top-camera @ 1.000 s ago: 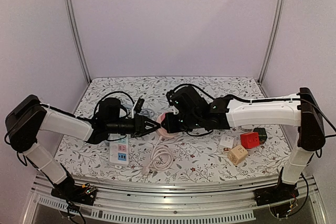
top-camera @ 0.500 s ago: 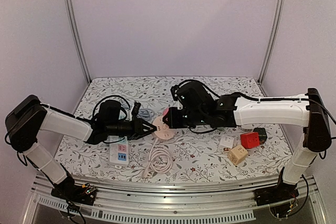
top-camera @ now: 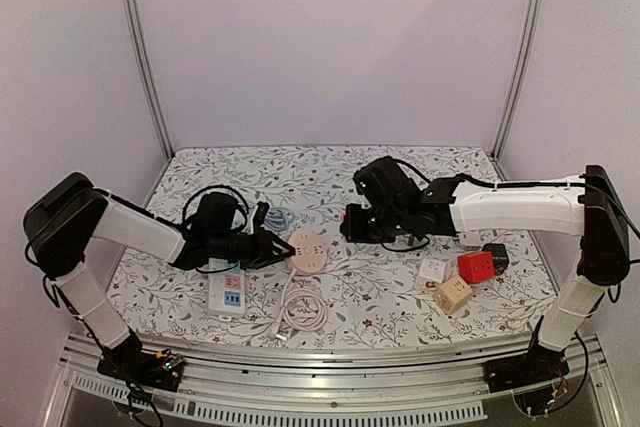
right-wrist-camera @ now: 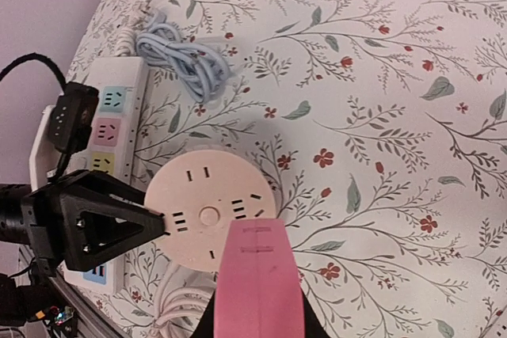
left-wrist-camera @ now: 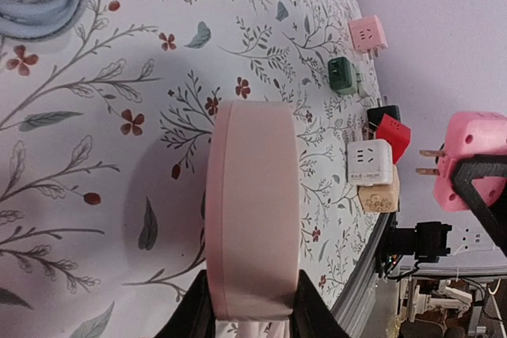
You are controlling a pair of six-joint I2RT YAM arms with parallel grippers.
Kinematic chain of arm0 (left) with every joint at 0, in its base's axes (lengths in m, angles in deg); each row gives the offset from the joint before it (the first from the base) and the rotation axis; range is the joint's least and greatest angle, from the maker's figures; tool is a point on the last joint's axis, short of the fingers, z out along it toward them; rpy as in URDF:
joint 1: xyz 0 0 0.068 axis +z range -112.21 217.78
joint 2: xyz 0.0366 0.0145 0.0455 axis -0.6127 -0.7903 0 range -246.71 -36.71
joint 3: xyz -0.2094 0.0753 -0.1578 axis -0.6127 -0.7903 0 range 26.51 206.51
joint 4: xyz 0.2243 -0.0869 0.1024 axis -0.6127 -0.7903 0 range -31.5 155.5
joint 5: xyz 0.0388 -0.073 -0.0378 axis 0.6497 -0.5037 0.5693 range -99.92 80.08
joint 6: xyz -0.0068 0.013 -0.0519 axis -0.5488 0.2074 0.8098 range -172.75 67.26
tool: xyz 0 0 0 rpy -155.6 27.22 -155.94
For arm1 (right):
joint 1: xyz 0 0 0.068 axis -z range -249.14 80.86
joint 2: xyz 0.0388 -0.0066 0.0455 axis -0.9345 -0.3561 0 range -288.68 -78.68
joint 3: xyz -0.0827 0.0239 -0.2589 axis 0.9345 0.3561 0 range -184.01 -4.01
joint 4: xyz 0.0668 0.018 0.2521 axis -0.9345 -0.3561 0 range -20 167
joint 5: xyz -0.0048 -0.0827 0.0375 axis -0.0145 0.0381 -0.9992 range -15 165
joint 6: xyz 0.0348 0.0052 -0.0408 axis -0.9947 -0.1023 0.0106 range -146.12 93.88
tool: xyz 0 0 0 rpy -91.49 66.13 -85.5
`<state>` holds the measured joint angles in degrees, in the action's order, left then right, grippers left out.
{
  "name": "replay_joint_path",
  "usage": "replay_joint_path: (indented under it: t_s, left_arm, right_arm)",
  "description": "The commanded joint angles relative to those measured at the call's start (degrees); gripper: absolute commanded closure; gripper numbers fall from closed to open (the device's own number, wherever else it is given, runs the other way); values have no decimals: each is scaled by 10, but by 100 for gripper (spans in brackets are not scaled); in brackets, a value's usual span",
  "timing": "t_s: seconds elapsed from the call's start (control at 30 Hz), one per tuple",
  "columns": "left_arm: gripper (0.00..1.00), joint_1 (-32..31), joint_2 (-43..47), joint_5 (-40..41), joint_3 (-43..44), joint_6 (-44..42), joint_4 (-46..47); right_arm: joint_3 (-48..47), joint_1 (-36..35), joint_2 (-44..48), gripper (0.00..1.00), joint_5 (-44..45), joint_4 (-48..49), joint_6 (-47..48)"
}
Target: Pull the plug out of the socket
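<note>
A round pale pink socket [top-camera: 308, 250] is held tilted just above the flowered table, its white cord [top-camera: 303, 309] coiled in front. My left gripper [top-camera: 283, 245] is shut on its left rim; in the left wrist view the socket [left-wrist-camera: 253, 227] shows edge-on between the fingers of that gripper [left-wrist-camera: 252, 306]. My right gripper [top-camera: 348, 222] is shut on the pink plug [right-wrist-camera: 257, 275] and holds it in the air, up and to the right of the socket [right-wrist-camera: 210, 211], apart from it. The plug's bare prongs show in the left wrist view [left-wrist-camera: 475, 160].
A white power strip [top-camera: 227, 290] lies left of the socket, with a blue coiled cable [top-camera: 282, 218] behind it. Red [top-camera: 476, 265], beige [top-camera: 452, 294], white [top-camera: 431, 269] and dark green [top-camera: 496, 253] cube adapters sit at the right. The table's metal front rail [top-camera: 320, 362] runs along the near edge.
The plug has come off the socket. My right gripper has moved right and back with the plug. The socket has been lowered in my left gripper's hold.
</note>
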<state>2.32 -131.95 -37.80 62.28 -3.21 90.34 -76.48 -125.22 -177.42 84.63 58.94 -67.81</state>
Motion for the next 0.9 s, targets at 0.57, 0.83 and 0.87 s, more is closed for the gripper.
replay_joint_path:
  t_s: [0.57, 0.83, 0.87]
  left_arm:
    - [68, 14, -35, 70, 93, -134, -151]
    - [36, 14, -18, 98, 111, -155, -188]
    - [32, 14, -17, 101, 113, -159, -193]
  right_arm:
    - [115, 132, -43, 84, -87, -6, -9]
    - [136, 145, -32, 65, -70, -6, 4]
    - [139, 147, -29, 59, -66, -6, 4]
